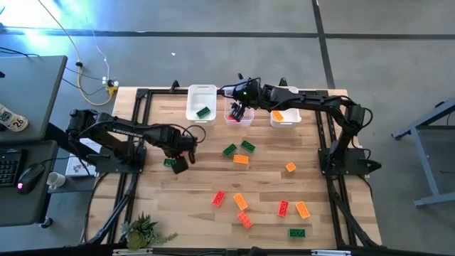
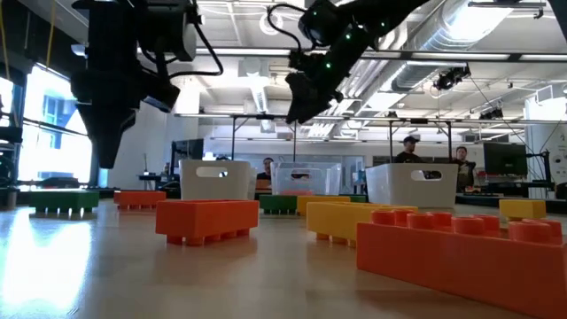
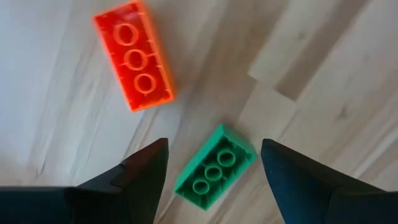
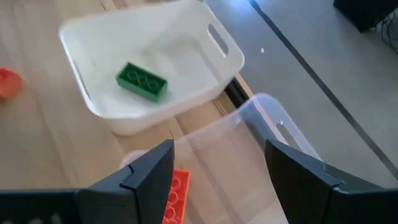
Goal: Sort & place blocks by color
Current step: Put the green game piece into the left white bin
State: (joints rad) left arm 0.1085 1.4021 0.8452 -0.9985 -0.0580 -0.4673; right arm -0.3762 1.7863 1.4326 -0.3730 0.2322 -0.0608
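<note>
Open-plan robotics lab or workshop: exposed silver ceiling ducts (image 2: 478, 31), polished grey concrete floor (image 1: 234, 50), seated people at monitors (image 2: 409, 149).

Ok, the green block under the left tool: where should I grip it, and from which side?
Come straight down from above on the green block. It lies flat, studs down, between the open fingers of the left tool, with bare table around it. Grip the two long side walls, across its short width. It sits askew to the fingers, so rotate the wrist first to square them to those walls.
</note>
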